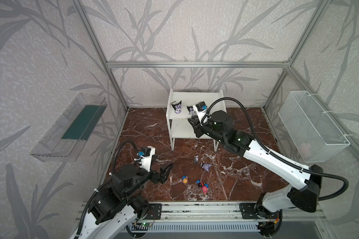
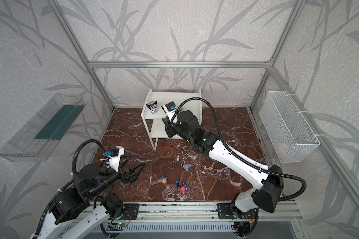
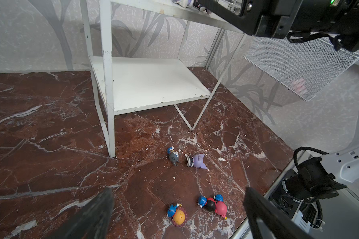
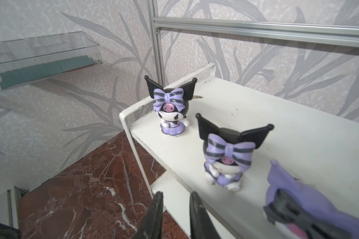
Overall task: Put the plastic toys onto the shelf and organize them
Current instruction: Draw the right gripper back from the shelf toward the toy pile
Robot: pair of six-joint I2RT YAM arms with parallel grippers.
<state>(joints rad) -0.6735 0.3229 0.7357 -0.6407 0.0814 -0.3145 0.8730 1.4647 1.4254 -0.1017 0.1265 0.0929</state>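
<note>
The shelf is white. The corner figurine and the middle figurine have black ears, pink-centred lavender bows striped dark grey, and lavender dresses. The third figurine is lavender. The tabletop is red-brown marble veined white. It carries a grey toy, a lavender toy, an orange toy, a black-red toy and a pink toy. The walls bear grey leaves.

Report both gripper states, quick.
Left gripper: open, holding nothing.
Right gripper: shut, holding nothing, at the shelf front edge.
</note>
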